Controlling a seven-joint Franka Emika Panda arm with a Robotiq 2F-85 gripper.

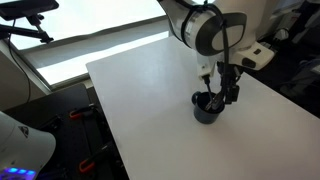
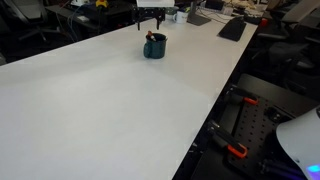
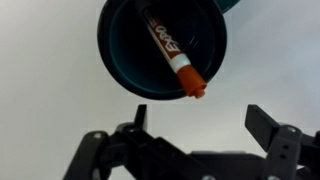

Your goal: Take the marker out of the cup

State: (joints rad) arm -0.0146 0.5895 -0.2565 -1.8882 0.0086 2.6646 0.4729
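Note:
The cup [image 3: 125, 60] is a dark round mug seen from above at the top of the wrist view. The marker [image 3: 170, 52] leans inside it, white with a red label and an orange-red end resting over the rim nearest my gripper. My gripper [image 3: 198, 118] is open and empty, its two fingers just above the cup's rim, apart from the marker. In both exterior views the cup [image 1: 207, 110] [image 2: 154, 47] stands on the white table with my gripper [image 1: 226, 94] right above it.
The white table [image 1: 150, 100] [image 2: 100, 110] stretches wide around the cup. A keyboard [image 2: 232, 28] and desk clutter lie on the table's far end. Dark floor and equipment border the table's edges.

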